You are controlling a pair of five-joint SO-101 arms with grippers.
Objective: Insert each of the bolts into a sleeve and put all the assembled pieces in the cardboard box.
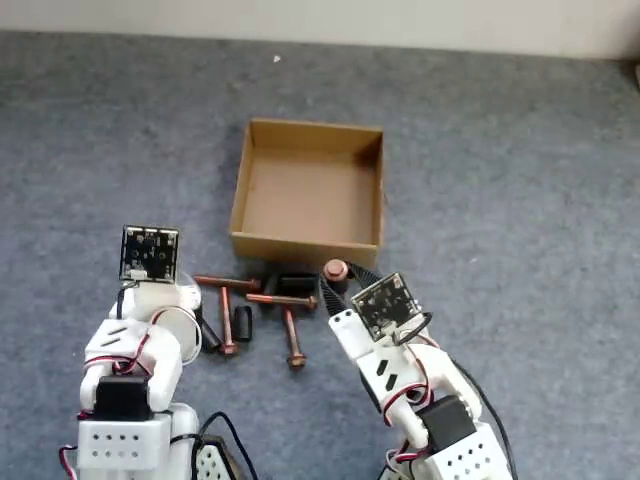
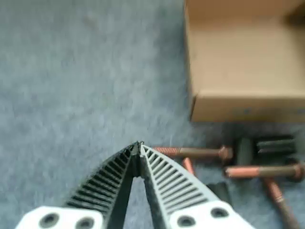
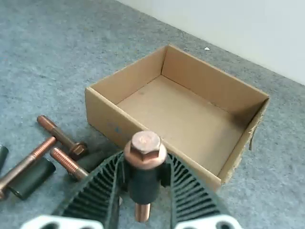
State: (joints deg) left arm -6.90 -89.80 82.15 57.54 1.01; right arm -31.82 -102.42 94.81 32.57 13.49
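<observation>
The right arm's jaws clamp a black sleeve with a copper-coloured hex bolt upright through it, just short of the brown cardboard box. The left arm's jaws are pinched together, empty. Dropped now, I'd guess it hits the box's near wall, or the bolt slips out.

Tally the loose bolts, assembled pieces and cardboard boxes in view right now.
Loose bolts: 4
Assembled pieces: 1, held in the right jaws
Cardboard boxes: 1
Total: 6
</observation>
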